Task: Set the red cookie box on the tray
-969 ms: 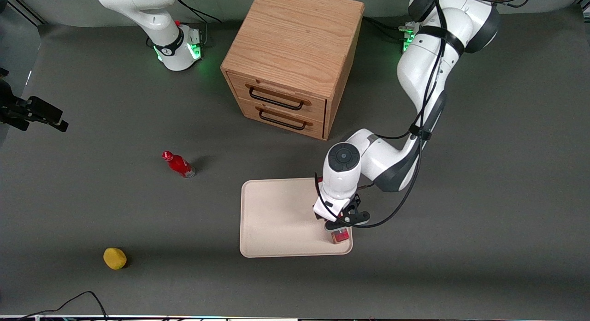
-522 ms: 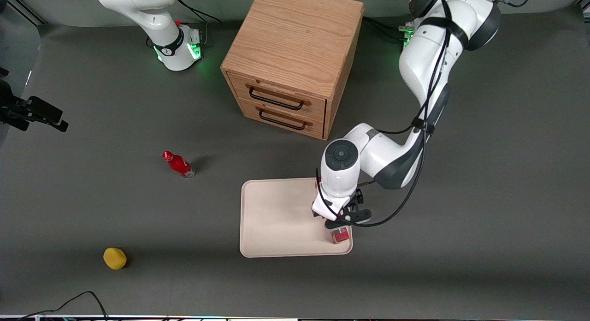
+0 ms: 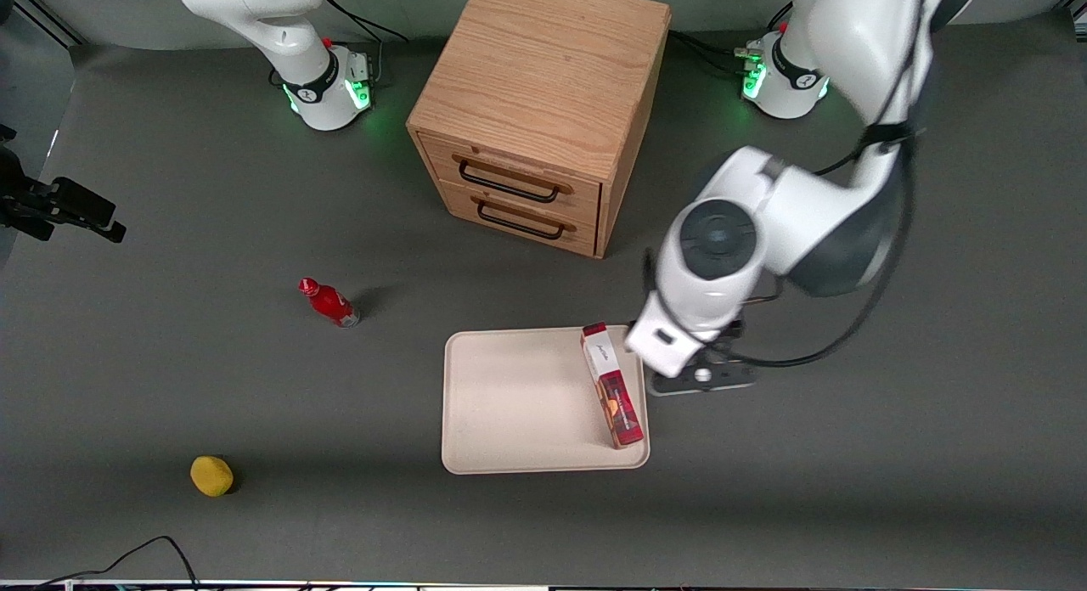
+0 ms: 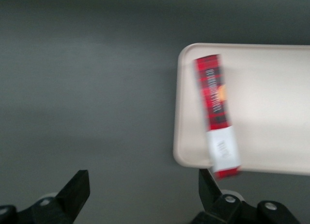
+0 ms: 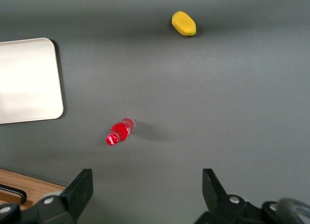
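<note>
The red cookie box (image 3: pixel 612 385) stands on its long edge on the tray (image 3: pixel 509 404), along the rim nearest the working arm, with nothing touching it; the placing looks done. The gripper (image 4: pixel 145 197) hangs above bare table just beside that rim, fingers spread wide and empty; only pulling away looks left.

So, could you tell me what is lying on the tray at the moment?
Only the red cookie box is on the tray, along its working-arm edge. The gripper is open, above the table beside it.
</note>
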Controlling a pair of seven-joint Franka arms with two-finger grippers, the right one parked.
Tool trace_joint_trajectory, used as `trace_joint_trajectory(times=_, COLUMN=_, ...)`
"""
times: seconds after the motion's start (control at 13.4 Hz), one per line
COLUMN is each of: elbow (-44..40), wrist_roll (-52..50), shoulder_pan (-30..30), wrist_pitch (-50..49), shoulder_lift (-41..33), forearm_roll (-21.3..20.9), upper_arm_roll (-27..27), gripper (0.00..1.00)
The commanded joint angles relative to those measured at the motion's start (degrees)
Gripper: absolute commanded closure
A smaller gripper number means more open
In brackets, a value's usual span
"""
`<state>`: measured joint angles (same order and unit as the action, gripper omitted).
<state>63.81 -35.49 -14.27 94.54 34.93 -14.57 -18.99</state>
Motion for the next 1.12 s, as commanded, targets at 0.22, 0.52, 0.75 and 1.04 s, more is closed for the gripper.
trace_joint_trajectory(times=0.22, elbow=2.64, wrist_roll=21.48, shoulder_pan=13.98, wrist_pitch=-15.22, shoulder_lift=-12.5, forearm_roll=2.7, upper_arm_roll=-0.35, gripper=0.0)
trace_joint_trajectory(times=0.52, elbow=3.94, wrist_roll=32.12, shoulder_pan=24.96, wrist_pitch=-19.21, shoulder_lift=-19.0, forearm_roll=6.37, upper_arm_roll=-0.26, gripper=0.0)
trace_joint_trajectory(times=0.75, elbow=12.71, wrist_roll=34.87, shoulder_pan=28.15, wrist_pitch=-18.78, shoulder_lift=-27.26, forearm_roll=7.54, upper_arm_roll=0.87, gripper=0.0)
trace_joint_trajectory(times=1.04, elbow=26.42, wrist_roll=37.33, shoulder_pan=24.3, wrist_pitch=-10.62, shoulder_lift=-35.71, forearm_roll=7.71, upper_arm_roll=7.19, gripper=0.0)
